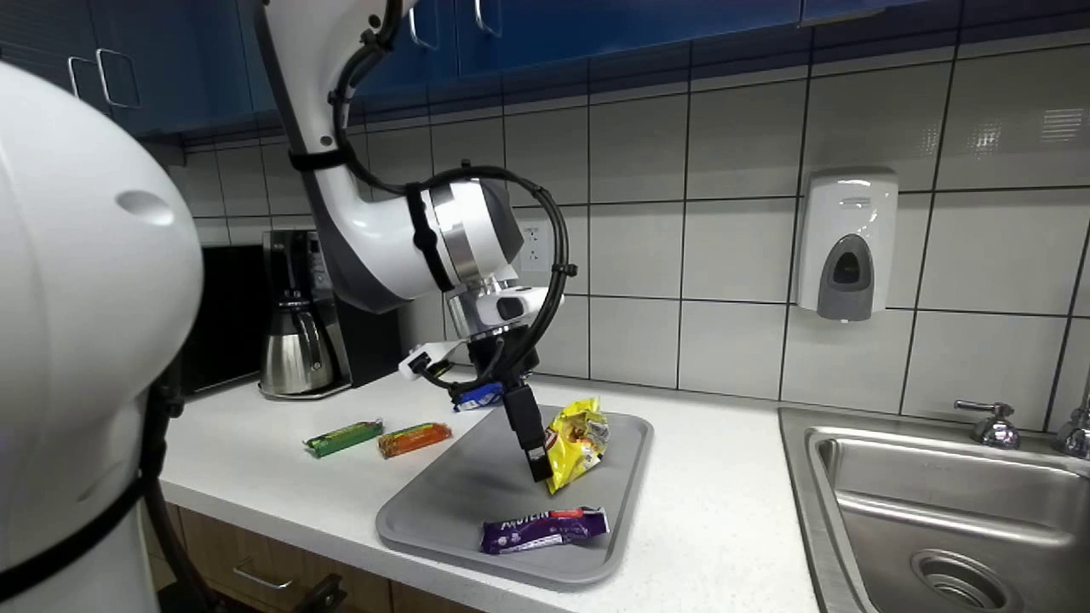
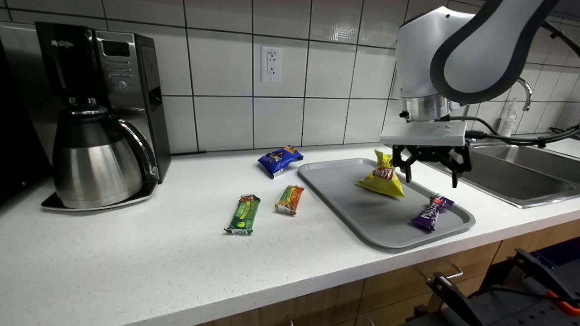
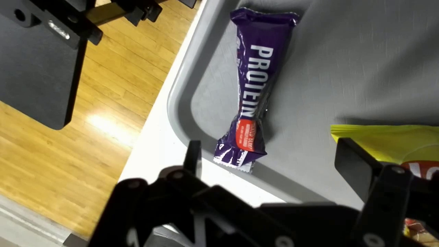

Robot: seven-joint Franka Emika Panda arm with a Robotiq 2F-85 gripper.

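Observation:
My gripper is open and empty above the right part of the grey tray. In the wrist view the gripper has its two fingers wide apart, with nothing between the tips. A purple protein bar lies on the tray near its front edge; it also shows in both exterior views. A yellow chip bag stands on the tray beside the gripper. One finger overlaps the bag in the wrist view; I cannot tell whether they touch.
A green bar, an orange bar and a blue bag lie on the counter beside the tray. A coffee maker stands by the wall. A steel sink lies beyond the tray. A soap dispenser hangs above.

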